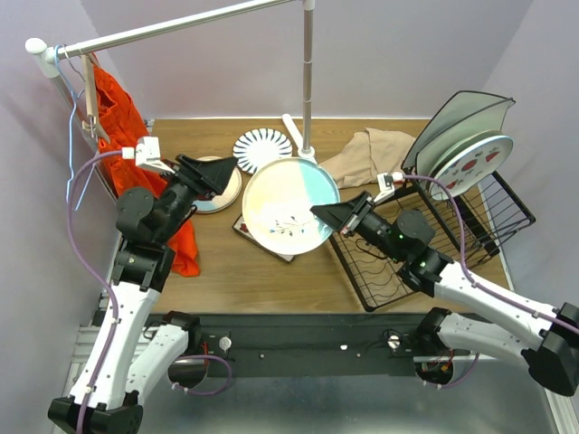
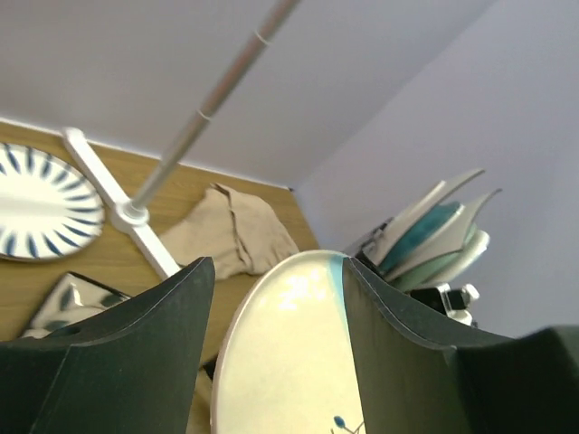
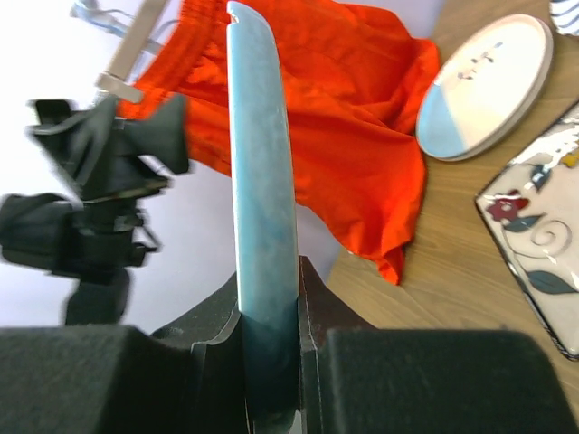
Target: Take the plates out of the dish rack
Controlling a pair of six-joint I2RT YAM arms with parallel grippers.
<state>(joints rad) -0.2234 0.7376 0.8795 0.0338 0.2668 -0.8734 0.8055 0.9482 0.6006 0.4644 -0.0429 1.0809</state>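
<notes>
One plate (image 1: 285,203): pink-and-blue, rim clamped in right gripper (image 1: 318,213)
Left gripper (image 1: 228,170): wide open, empty, just left of plate
Dish rack (image 1: 380,271): right, plates upright (image 1: 470,163)

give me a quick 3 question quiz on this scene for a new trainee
1. True or false: the left gripper is clamped on a plate.
2. Which arm holds the large pink-and-blue plate in the middle? A) left B) right C) neither
3. Fill in: the striped plate lies on the ____, not in the dish rack.
Key: 1 false, its jaws stand open with nothing gripped. 2 B, the right gripper pinches the rim. 3 table.
</notes>
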